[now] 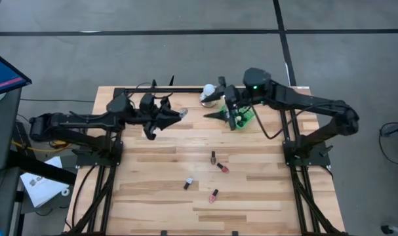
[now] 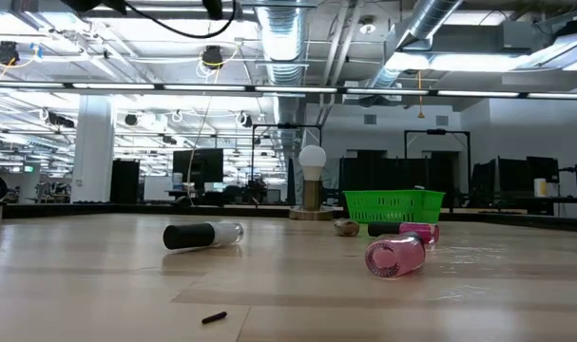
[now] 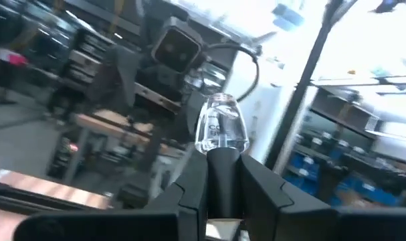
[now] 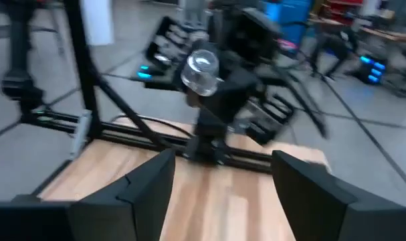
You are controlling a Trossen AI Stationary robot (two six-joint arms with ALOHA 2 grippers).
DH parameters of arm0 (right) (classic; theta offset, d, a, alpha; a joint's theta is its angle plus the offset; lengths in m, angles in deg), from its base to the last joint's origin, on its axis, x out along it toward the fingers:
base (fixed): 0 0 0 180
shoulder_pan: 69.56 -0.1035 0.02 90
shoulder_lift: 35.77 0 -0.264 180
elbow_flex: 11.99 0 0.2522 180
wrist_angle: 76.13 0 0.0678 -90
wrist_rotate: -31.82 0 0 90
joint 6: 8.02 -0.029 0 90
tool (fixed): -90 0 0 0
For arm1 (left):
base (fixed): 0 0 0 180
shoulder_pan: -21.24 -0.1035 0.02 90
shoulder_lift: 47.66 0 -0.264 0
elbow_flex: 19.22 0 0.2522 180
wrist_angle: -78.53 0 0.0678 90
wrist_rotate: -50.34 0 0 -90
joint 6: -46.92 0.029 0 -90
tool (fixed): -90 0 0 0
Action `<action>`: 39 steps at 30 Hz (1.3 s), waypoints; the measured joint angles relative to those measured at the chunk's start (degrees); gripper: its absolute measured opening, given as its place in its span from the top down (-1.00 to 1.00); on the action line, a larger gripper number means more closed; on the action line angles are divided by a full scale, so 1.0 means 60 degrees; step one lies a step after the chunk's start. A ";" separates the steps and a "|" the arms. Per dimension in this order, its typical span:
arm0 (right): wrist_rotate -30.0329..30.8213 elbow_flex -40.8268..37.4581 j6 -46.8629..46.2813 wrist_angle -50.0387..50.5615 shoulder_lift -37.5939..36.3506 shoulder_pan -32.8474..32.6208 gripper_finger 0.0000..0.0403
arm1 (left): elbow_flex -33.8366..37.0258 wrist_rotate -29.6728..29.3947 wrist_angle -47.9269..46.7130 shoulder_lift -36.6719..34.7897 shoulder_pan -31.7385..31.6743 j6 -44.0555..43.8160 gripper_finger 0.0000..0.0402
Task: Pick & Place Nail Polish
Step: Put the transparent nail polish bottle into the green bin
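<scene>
The left gripper (image 1: 179, 114) is raised above the far half of the table (image 1: 153, 196), clamped on the dark cap of a clear nail polish bottle (image 3: 219, 126), whose glass body sticks out past the fingertips toward the right arm. The right gripper (image 1: 215, 115) faces it from just beside the green basket (image 1: 246, 118), fingers spread wide with nothing between them, the bottle not yet within their reach. This looks like a carry or hand-over step, with the bottle in the air on its way to the basket. The next move calls for bringing the bottle either between the waiting fingers or over the basket rim, keeping it level so it does not slip from the cap. Four more bottles (image 1: 218, 168) lie on the near half of the table, well apart from both arms.
</scene>
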 joint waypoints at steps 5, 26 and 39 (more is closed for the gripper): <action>-0.0125 0.0015 -0.0102 -0.0917 0.0468 -0.0216 -0.19 | -0.0423 0.0591 0.0024 0.0564 0.0062 -0.0084 0.74; -0.0932 0.0011 0.0484 -0.1825 0.0542 -0.0591 -0.19 | -0.0485 0.0772 0.0509 0.1333 0.0062 -0.0735 0.73; -0.1130 0.0011 0.0445 -0.1844 0.0542 -0.0693 -0.19 | -0.1350 0.1650 0.0926 0.2315 0.0117 -0.1072 0.73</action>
